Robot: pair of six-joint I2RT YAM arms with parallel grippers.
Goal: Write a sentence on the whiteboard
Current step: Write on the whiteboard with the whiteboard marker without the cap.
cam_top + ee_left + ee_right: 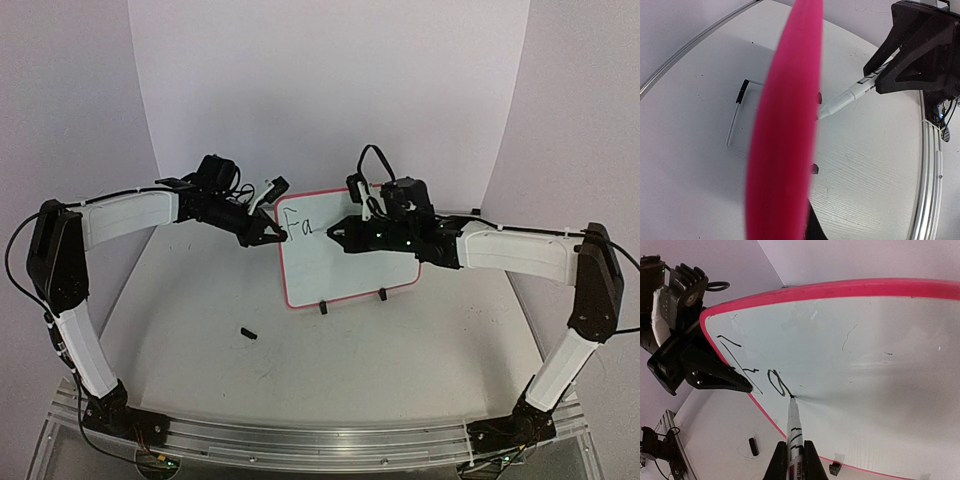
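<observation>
The whiteboard (350,265) with its red-pink frame stands on two black feet at the table's middle. The sentence (300,225) reads only "Fa" at its top left. My left gripper (268,236) is shut on the board's left edge; the blurred pink frame (785,125) fills the left wrist view. My right gripper (335,232) is shut on a white marker (793,427). The marker's tip touches the board (865,355) at the tail of the "a" (777,382). My left fingers (722,380) show beside the "F" in the right wrist view.
A small black marker cap (248,333) lies on the table in front of the board, left of its feet; it also shows in the right wrist view (754,446). A curved white backdrop stands behind. A metal rail (300,435) runs along the near edge.
</observation>
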